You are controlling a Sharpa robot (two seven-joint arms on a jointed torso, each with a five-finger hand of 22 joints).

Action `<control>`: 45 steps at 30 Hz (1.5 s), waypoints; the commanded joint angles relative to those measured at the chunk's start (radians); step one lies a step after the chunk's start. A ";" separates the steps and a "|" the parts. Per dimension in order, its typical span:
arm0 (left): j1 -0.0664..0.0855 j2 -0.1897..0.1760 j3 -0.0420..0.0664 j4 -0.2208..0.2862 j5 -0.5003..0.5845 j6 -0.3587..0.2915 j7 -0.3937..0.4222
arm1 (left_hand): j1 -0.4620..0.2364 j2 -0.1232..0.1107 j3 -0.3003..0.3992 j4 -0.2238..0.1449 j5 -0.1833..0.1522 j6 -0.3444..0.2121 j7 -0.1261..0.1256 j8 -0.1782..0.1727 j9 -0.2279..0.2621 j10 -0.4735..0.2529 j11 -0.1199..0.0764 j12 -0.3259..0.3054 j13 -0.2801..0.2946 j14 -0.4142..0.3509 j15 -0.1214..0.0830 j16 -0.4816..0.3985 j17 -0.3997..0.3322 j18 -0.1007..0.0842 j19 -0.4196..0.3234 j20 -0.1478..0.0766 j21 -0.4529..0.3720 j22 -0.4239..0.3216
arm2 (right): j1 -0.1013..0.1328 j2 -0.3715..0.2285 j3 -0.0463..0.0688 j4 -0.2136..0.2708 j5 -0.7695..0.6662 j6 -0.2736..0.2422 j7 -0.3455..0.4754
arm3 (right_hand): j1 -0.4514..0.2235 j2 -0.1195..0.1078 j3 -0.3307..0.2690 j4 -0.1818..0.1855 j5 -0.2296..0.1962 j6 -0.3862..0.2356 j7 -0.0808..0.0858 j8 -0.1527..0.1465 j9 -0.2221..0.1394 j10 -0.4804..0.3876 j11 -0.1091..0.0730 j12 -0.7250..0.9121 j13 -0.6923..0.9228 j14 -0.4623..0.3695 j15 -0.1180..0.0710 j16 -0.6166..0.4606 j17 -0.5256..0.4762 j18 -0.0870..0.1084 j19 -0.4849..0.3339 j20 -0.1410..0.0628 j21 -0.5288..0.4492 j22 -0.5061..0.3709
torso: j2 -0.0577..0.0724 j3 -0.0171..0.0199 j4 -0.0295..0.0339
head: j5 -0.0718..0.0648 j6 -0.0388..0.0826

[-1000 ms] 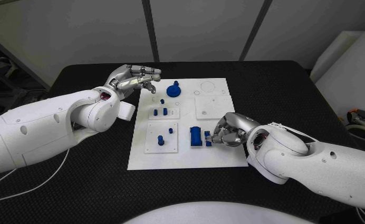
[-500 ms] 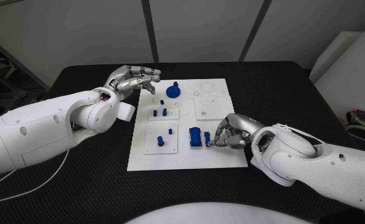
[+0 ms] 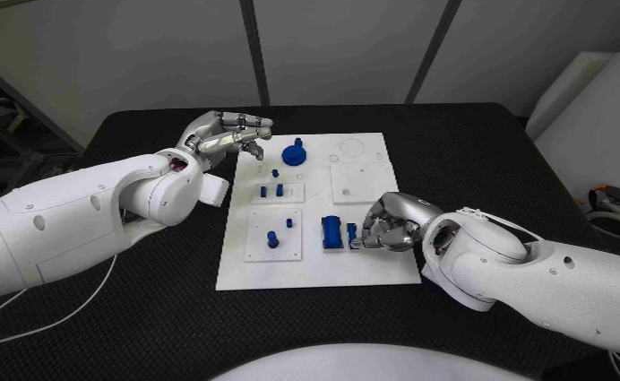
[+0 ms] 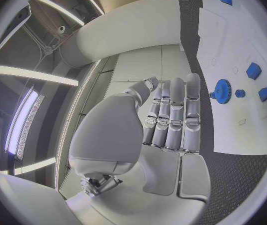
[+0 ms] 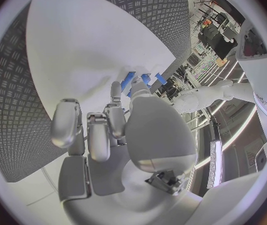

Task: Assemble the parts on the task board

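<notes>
Blue parts sit on the white task board point(image 3: 362, 264) at the middle of the black counter point(image 3: 491, 157). A small blue block point(image 3: 351, 236) stands near the board's near right edge, just beside a larger blue block point(image 3: 332, 233), and the right hand point(image 3: 385, 224) has its fingers point(image 3: 368, 233) curled beside the small one; whether they actually clamp it cannot be told, since the fingertips hide the contact. Further left stands a blue peg point(image 3: 272, 239), beyond it two short blue pegs point(image 3: 271, 190), and at the far end a round blue gear point(image 3: 296, 154). The left hand point(image 3: 228, 136) hovers off the board's far left corner with its fingers loosely bent and spread, holding nothing.

The step in hand appears to be seating or gripping the small block beside the larger one. Next, the right hand would likely need a firm pinch and a straight, careful press or lift, without nudging the neighbouring block.
</notes>
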 commanded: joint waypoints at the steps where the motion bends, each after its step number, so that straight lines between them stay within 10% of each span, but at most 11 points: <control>1: 0.001 0.001 0.001 0.001 0.001 0.010 0.002 | -0.004 0.006 -0.005 -0.001 -0.001 -0.001 -0.003 0.004 0.001 -0.005 0.000 0.005 0.001 -0.010 -0.001 -0.001 -0.001 0.006 -0.004 -0.001 -0.006 -0.002 | 0.001 0.005 0.000 -0.009 -0.014 0.019 0.001 | 0.012 0.005 -0.006 -0.002 -0.004 -0.007 -0.001 0.007 0.002 0.001 0.002 -0.001 0.026 0.088 -0.003 0.000 0.200 -0.012 -0.005 0.003 -0.003 0.000 | 0.001 -0.0001 0.0000 | 0.002 -0.002; 19: -0.003 -0.001 0.001 0.001 0.001 0.009 0.002 | -0.004 0.006 -0.005 -0.001 -0.001 -0.001 -0.003 0.004 0.001 -0.005 0.000 0.005 0.001 -0.010 -0.001 -0.001 -0.001 0.006 -0.004 -0.001 -0.006 -0.002 | 0.001 0.002 0.000 0.004 -0.005 -0.054 0.060 | 0.018 0.017 -0.020 0.007 0.003 -0.016 0.002 0.005 0.003 -0.007 0.004 -0.017 0.016 0.087 -0.002 -0.004 0.194 -0.010 -0.011 0.003 -0.012 -0.009 | -0.004 0.0004 -0.0026 | 0.003 -0.002; 27: -0.007 0.001 0.001 -0.004 0.001 0.004 0.011 | -0.009 0.006 -0.008 0.003 -0.001 -0.003 -0.002 0.005 0.000 -0.008 0.001 0.008 0.002 -0.014 0.001 -0.002 -0.003 0.005 -0.007 0.001 -0.010 -0.003 | 0.013 -0.030 0.001 -0.003 0.268 -0.066 0.322 | 0.082 0.030 -0.037 0.003 0.048 -0.102 0.045 -0.052 -0.021 -0.178 0.039 -0.323 -0.188 0.015 0.026 -0.179 -0.056 0.050 -0.208 0.025 -0.264 -0.268 | -0.011 -0.0044 -0.0019 | -0.004 0.011; 31: -0.010 0.012 0.001 -0.025 0.032 -0.004 0.030 | -0.021 0.004 -0.017 0.013 -0.001 -0.009 -0.002 0.009 0.000 -0.019 0.004 0.015 0.001 -0.056 0.008 -0.047 -0.027 0.003 -0.047 0.008 -0.050 -0.024 | 0.045 -0.015 0.002 -0.095 0.532 -0.025 0.513 | 0.168 0.047 -0.029 -0.018 0.051 -0.143 0.073 -0.101 -0.049 -0.353 0.066 -0.624 -0.408 -0.111 0.052 -0.485 -0.382 0.094 -0.394 0.050 -0.539 -0.517 | -0.028 -0.0115 -0.0051 | -0.008 0.019; 33: -0.011 0.020 0.001 -0.041 0.054 -0.009 0.043 | -0.026 0.004 -0.020 0.018 0.000 -0.011 0.000 0.011 0.000 -0.026 0.007 0.013 -0.002 -0.079 0.014 -0.085 -0.047 0.002 -0.073 0.014 -0.078 -0.041 | 0.061 0.000 0.002 -0.150 0.647 -0.011 0.577 | 0.210 0.056 -0.018 -0.023 0.043 -0.161 0.088 -0.123 -0.067 -0.406 0.082 -0.708 -0.476 -0.226 0.069 -0.717 -0.594 0.090 -0.436 0.064 -0.601 -0.554 | -0.036 -0.0154 -0.0063 | -0.009 0.024; 37: -0.012 0.045 0.001 -0.088 0.120 -0.029 0.080 | -0.039 0.003 -0.019 0.038 -0.002 -0.019 0.001 0.013 -0.001 -0.032 0.019 -0.016 -0.028 -0.117 0.036 -0.256 -0.128 0.001 -0.152 0.038 -0.184 -0.115 | 0.093 0.052 0.006 -0.289 0.871 0.011 0.693 | 0.278 0.067 0.005 -0.013 0.031 -0.153 0.109 -0.162 -0.120 -0.431 0.116 -0.898 -0.689 -0.333 0.111 -0.949 -0.713 0.083 -0.516 0.103 -0.744 -0.644 | -0.052 -0.0202 -0.0108 | -0.008 0.037; 45: -0.013 0.117 0.001 -0.203 0.217 -0.073 0.155 | -0.036 -0.012 -0.002 0.079 -0.007 -0.021 -0.013 -0.032 -0.002 0.036 0.032 -0.199 -0.049 -0.073 0.085 -0.682 -0.264 0.012 -0.266 0.115 -0.451 -0.369 | 0.112 0.173 0.067 -0.527 1.100 0.026 0.821 | 0.315 0.056 0.035 0.023 0.025 -0.091 0.139 -0.264 -0.259 -0.315 0.152 -1.089 -1.089 -0.364 0.168 -1.341 -0.983 0.101 -0.560 0.198 -1.019 -0.847 | -0.075 -0.0231 -0.0159 | -0.004 0.070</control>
